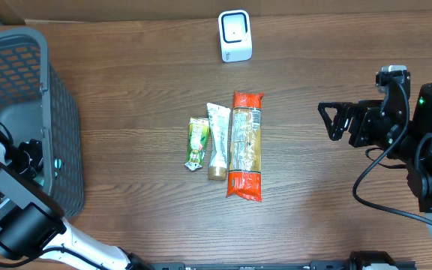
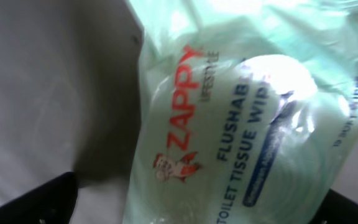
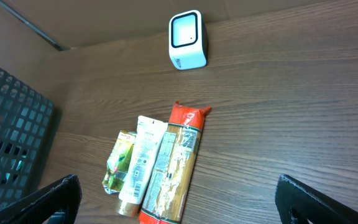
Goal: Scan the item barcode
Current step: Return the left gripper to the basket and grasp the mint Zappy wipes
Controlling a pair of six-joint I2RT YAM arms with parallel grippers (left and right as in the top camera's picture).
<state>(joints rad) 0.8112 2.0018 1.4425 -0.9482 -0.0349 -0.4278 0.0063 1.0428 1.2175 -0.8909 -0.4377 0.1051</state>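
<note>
Overhead: white scanner at the table's far edge, three packs in the middle; right tool released. Left wrist: left tool released, above the wipes pack. Right wrist: packs lie before the scanner.

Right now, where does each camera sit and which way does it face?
Overhead: above the table, looking straight down at scanner, basket; both arms show.
Left wrist: inside the basket, close on a wipes pack; left fingers show.
Right wrist: raised, facing across the table; right fingers show.
Shared: overhead and right wrist both see the scanner.
</note>
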